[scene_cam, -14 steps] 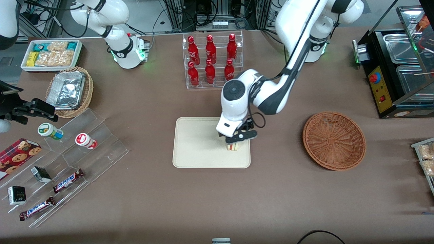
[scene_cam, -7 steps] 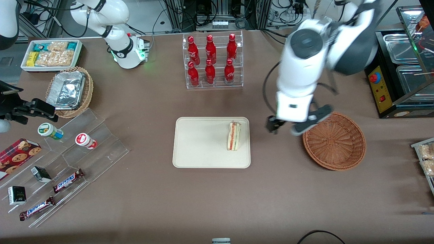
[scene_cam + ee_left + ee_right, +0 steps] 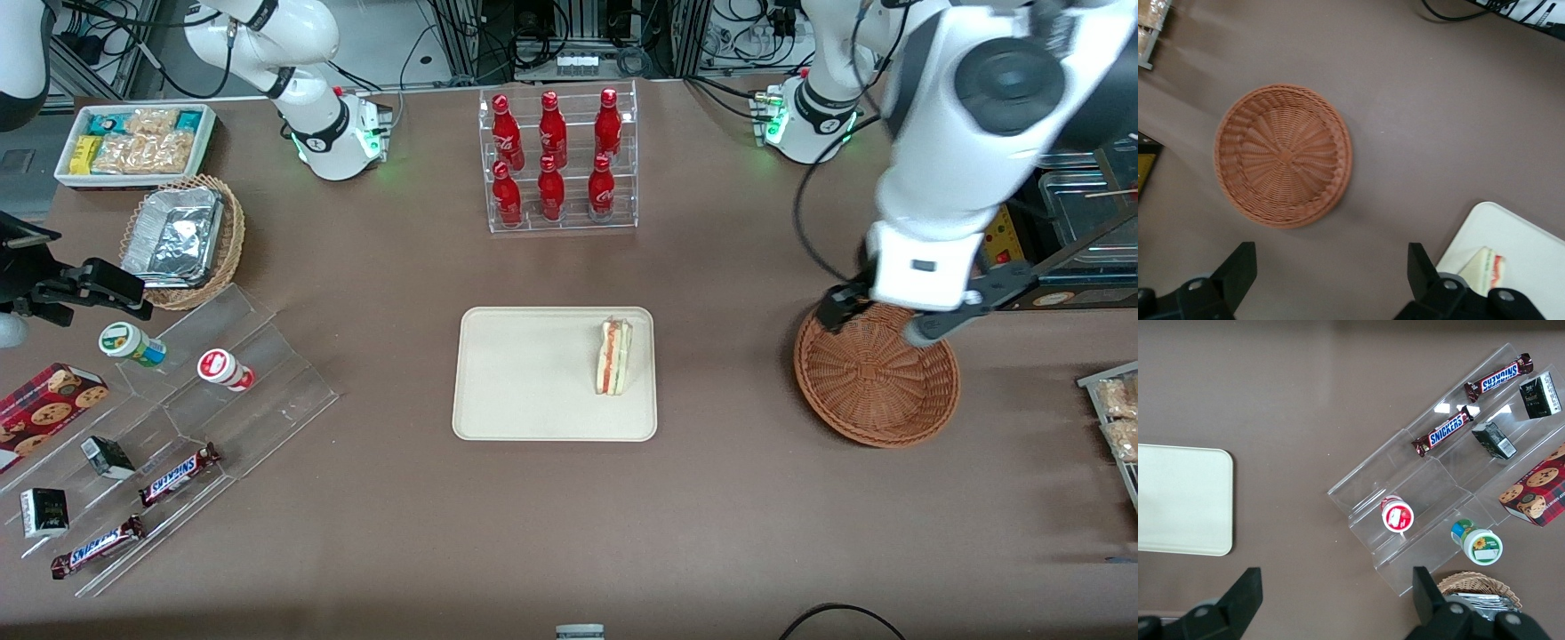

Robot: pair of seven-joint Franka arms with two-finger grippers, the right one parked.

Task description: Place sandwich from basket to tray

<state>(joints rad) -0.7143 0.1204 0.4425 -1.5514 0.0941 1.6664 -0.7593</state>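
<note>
**Now on the tray: one sandwich, set down and let go**

Plainly, the sandwich (image 3: 614, 356) lies on the tray (image 3: 524, 373), close to the tray's edge that faces the basket (image 3: 876, 382), with its red and green filling edge turned upward. Nothing touches it. From the left wrist view a corner of the same sandwich (image 3: 1485, 267) shows on the pale tray (image 3: 1531, 247), well apart from the basket (image 3: 1283, 155).

The basket is the landmark for the rest. It sits on the brown bench (image 3: 533, 516), toward the working arm's end, and holds nothing (its woven bottom shows bare in both views). The gripper (image 3: 880, 322) hangs above the basket's rim that lies farther from the front camera, its two fingers (image 3: 837, 307) spread wide with nothing between them. In the wrist view the gripper (image 3: 1328, 277) frames bare bench beside the basket.

Farther from the front camera than the tray, and well apart from the basket, a clear rack of red bottles (image 3: 556, 160) stands upright.
</note>
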